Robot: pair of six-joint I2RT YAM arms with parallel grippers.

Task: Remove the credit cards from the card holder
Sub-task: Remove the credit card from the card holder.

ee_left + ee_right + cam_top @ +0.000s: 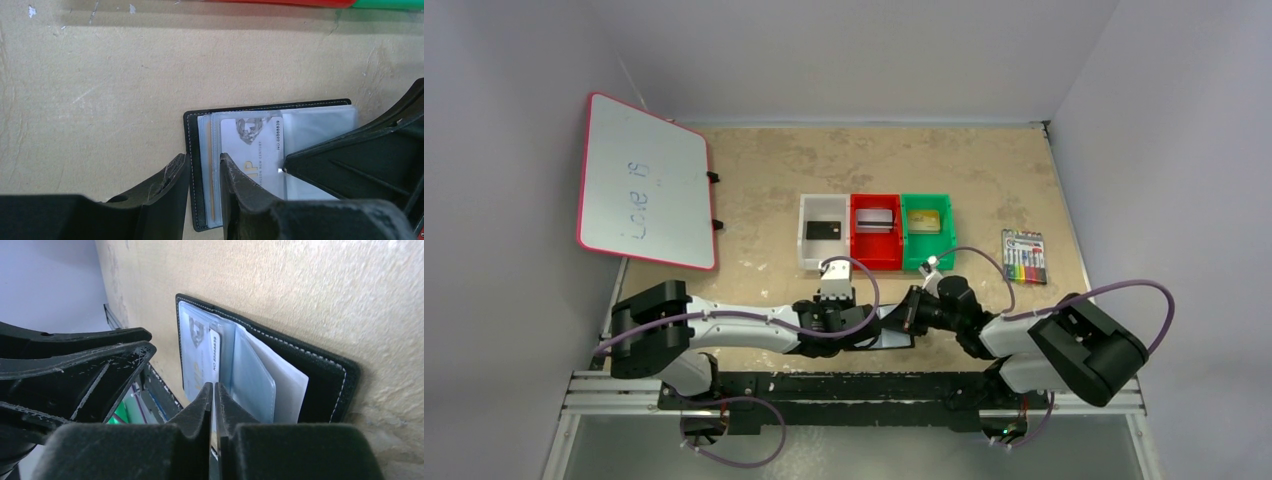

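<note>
The black card holder (pixel 192 150) lies open on the table, between both grippers, its clear sleeves showing. A white card (pixel 252 145) sits in a sleeve. My left gripper (pixel 202 157) is part open over the holder's left edge, one finger outside the cover and one on the sleeves. My right gripper (pixel 214 386) is shut, its tips pinching the white card's (pixel 199 352) free edge. From above, the holder (pixel 894 338) shows between the left gripper (pixel 869 335) and the right gripper (pixel 911 315). A black card (pixel 824 230), a silver-grey card (pixel 875 219) and a gold card (pixel 924 221) lie in bins.
A white bin (pixel 805 240), a red bin (pixel 876 262) and a green bin (pixel 927 263) stand in a row just beyond the grippers. A pack of coloured markers (pixel 1024 257) lies to the right. A red-framed whiteboard (pixel 644 180) leans at the far left.
</note>
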